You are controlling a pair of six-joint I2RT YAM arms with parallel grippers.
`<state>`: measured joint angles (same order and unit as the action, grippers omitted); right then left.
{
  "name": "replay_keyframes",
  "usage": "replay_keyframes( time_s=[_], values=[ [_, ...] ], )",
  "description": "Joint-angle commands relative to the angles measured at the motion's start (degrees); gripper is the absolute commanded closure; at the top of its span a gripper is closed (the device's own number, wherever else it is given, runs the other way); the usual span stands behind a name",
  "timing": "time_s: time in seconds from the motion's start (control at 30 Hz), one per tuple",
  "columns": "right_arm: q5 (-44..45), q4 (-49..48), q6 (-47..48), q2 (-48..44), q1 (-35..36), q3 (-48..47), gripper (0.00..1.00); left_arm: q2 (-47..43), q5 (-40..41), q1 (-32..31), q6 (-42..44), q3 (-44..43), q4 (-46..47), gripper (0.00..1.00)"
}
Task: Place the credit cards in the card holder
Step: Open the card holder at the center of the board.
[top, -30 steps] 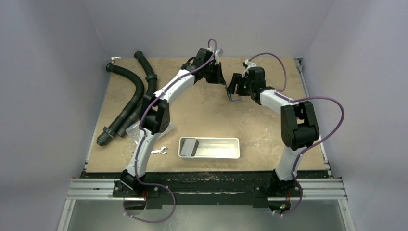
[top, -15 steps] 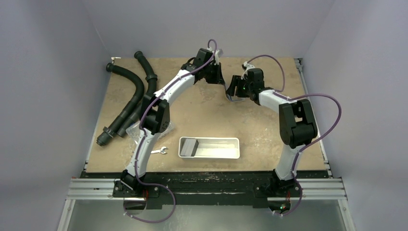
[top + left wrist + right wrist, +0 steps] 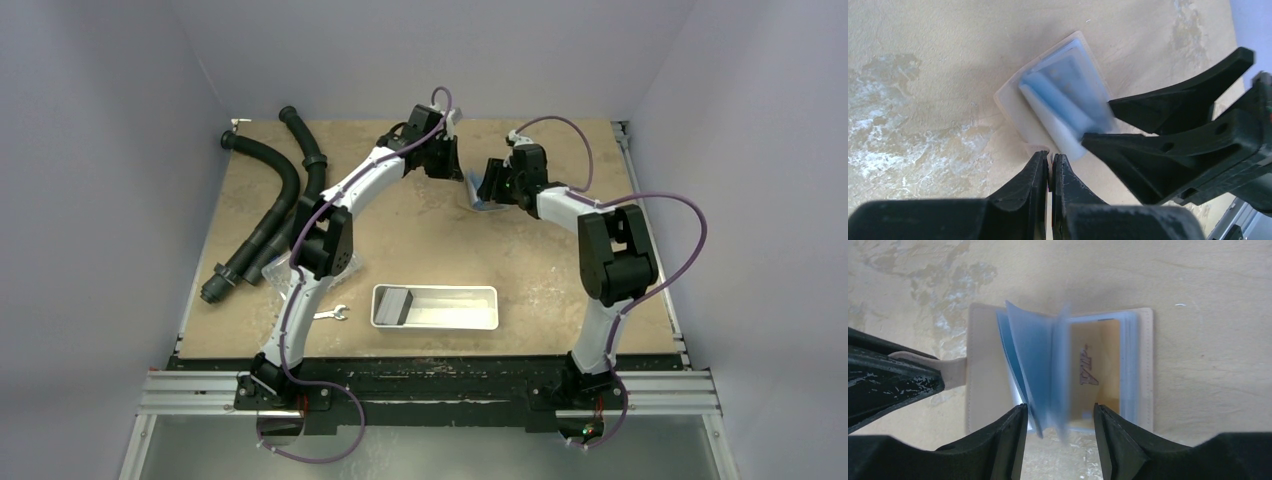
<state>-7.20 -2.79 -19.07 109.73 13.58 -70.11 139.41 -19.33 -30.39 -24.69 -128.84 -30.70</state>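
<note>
Left arm (image 3: 360, 180) and right arm (image 3: 565, 205) reach to the table's (image 3: 420, 250) 12 o'clock, where the card holder (image 3: 983, 390) lies open, long axis gripper to gripper. Left gripper (image 3: 1049, 172) pinches its tab (image 3: 955, 372); right gripper (image 3: 1058, 425) gapes around blue sleeves (image 3: 1033, 365)

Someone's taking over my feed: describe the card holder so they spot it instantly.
Far middle of the tan table, between the left pincer and right pincer. The card holder lies open there, small and beige. Only it has light blue leaves; the long white tray is nearer and bigger.
</note>
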Motion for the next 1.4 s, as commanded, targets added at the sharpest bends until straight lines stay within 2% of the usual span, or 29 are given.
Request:
replay_keyframes(
  time_s=[0.0, 0.17, 0.53, 0.67, 0.8, 0.83, 1.03, 1.1, 1.23, 1.37],
  values=[
    [6.0, 0.1, -0.6, -4.2, 0.0, 0.1, 0.42, -4.2, 1.3, 0.4, 2.1, 0.4, 0.0, 1.0],
    [5.4, 0.5, -0.7, -3.4, 0.0, -0.5, 0.41, -4.3, 1.5, 0.3, 2.4, 0.8, -0.2, 1.0],
    [-5.6, -2.5, 0.8, -1.5, 0.0, -0.8, 0.36, -3.9, 1.0, 0.3, 2.2, 0.9, -0.1, 1.0],
    [-14.2, -3.4, 1.8, -0.3, 0.2, -1.5, 0.33, -3.4, 1.4, 0.3, 2.4, 1.1, -0.9, 1.0],
    [-27.6, -7.2, 0.1, 0.9, 0.5, -1.8, 0.31, -2.3, 3.6, 0.4, 2.9, -0.2, -3.8, 1.0],
    [-28.5, -8.3, -1.2, 0.5, 0.3, -1.3, 0.31, -2.0, 4.9, 0.4, 3.2, -0.7, -4.8, 0.97],
    [-24.4, -7.3, -4.9, -1.5, -3.1, -0.5, 0.32, -3.8, 10.4, 0.4, 5.3, -2.3, -8.3, 0.64],
    [-24.1, -7.7, -5.9, -1.6, -4.0, 0.0, 0.34, -5.0, 11.0, 0.3, 5.4, -2.5, -8.1, 0.56],
    [-22.3, -6.9, -7.0, -0.4, -4.5, -0.5, 0.46, -7.1, 8.2, 0.3, 3.3, -1.1, -4.7, 0.5],
    [-20.3, -5.9, -7.1, 0.2, -4.5, -1.4, 0.59, -8.0, 1.9, 0.3, -1.3, 2.4, 3.6, 0.53]
  ],
)
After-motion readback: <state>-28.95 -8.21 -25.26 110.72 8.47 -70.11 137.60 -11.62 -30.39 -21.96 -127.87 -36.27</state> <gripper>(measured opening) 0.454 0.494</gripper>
